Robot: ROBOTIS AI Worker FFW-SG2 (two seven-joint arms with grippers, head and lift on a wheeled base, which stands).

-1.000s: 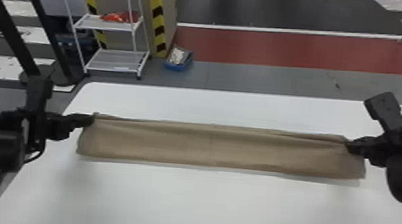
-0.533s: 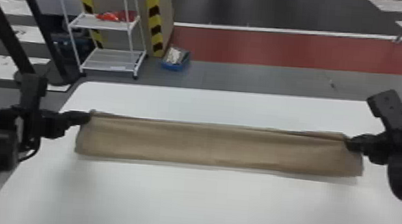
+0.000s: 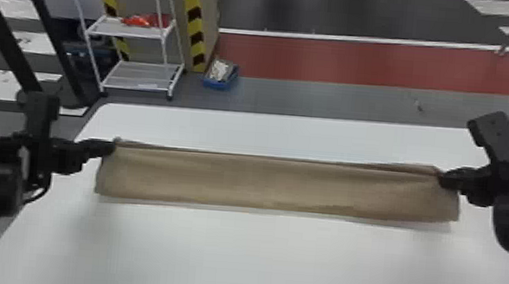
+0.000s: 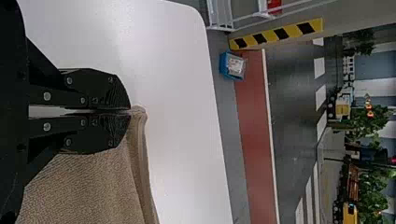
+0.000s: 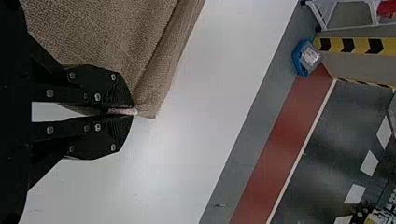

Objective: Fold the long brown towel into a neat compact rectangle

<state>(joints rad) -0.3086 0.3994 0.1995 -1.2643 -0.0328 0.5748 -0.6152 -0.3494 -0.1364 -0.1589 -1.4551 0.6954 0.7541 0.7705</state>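
Observation:
The brown towel [image 3: 272, 182] is stretched as a long narrow band across the white table, between both grippers. At its far left corner is my left gripper [image 3: 112, 146], and at its far right corner my right gripper [image 3: 441, 180]. In the left wrist view the left gripper [image 4: 130, 112] is closed on the corner of the towel [image 4: 93, 186], whose folded edge runs away from the tips. In the right wrist view the right gripper [image 5: 133, 112] pinches a bit of the towel [image 5: 112, 42], with layered edges beside the fingertips.
The white table [image 3: 257, 257] extends in front of and behind the towel. Beyond it, on the floor, stand a white shelf rack [image 3: 141, 76] with a red item and a blue bin [image 3: 221, 78]. A striped post [image 3: 194, 26] rises beside the rack.
The towel's near edge looks slightly more wavy toward the right. Both grippers keep their hold at the corners, with little visible movement.

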